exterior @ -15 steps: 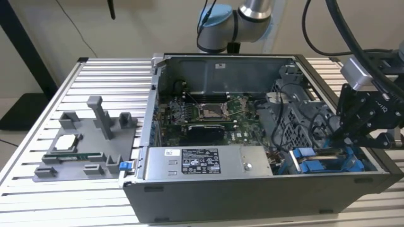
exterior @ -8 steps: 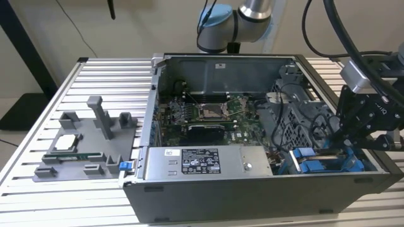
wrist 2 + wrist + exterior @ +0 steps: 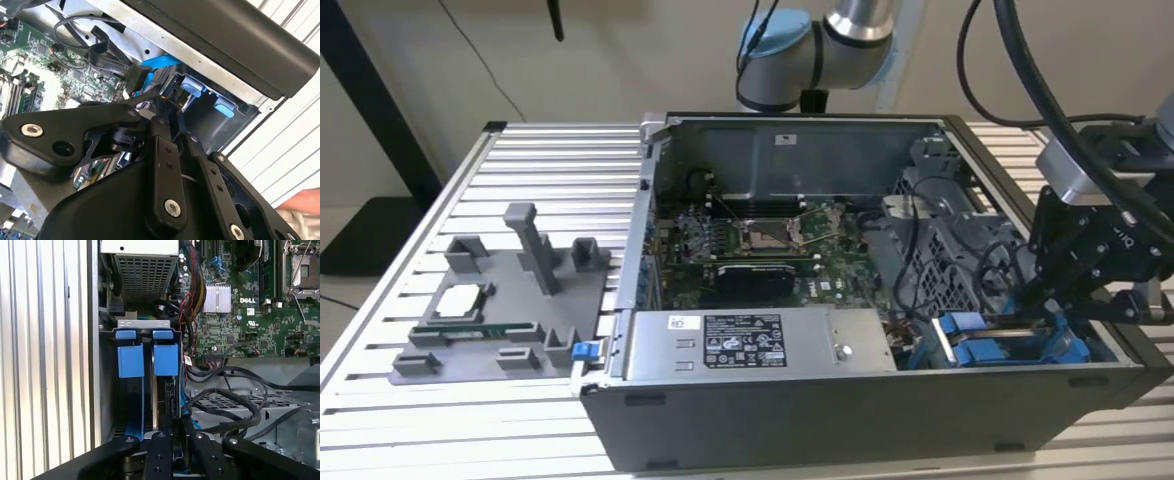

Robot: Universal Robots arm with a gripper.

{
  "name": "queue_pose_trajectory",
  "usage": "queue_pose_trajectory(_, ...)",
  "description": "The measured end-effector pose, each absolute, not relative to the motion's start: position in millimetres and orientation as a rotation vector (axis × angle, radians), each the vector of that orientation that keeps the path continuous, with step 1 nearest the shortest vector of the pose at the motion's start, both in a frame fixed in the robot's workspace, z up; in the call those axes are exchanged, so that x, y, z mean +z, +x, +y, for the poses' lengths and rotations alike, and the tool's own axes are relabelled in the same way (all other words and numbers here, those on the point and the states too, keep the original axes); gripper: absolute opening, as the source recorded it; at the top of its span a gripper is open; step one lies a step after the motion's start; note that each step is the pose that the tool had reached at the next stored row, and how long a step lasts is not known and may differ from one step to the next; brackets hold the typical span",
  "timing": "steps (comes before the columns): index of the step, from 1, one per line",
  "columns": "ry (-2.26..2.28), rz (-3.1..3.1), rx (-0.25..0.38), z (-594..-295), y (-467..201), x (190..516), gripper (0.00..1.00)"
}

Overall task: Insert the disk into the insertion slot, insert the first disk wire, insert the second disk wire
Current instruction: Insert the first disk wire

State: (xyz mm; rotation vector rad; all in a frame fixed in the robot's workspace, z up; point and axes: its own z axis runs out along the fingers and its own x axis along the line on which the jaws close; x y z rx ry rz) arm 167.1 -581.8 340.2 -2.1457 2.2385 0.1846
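Black metal claw (image 3: 173, 424) sits pinched nearly closed over the end of the flat, dark-edged disk (image 3: 167, 395) in its blue plastic carrier; we can't tell if it truly grips. Disk stands on edge inside the grey metal insertion slot (image 3: 109, 390). Risks, we judge: any skew jams it on the rails, and the loose black cables (image 3: 235, 402) just beside could snag before the green motherboard (image 3: 240, 335).

The arm (image 3: 861, 20) was silver-grey, its joint cap (image 3: 767, 35) blue; wrist links (image 3: 162, 170) black, screws (image 3: 31, 130) silver, cables (image 3: 1015, 60) black.
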Motion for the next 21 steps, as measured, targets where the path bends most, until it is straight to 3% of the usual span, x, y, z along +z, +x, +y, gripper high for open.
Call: queue_pose_trajectory(21,-2.124,2.261,0.182,-580.1,167.4,332.6,0.00)
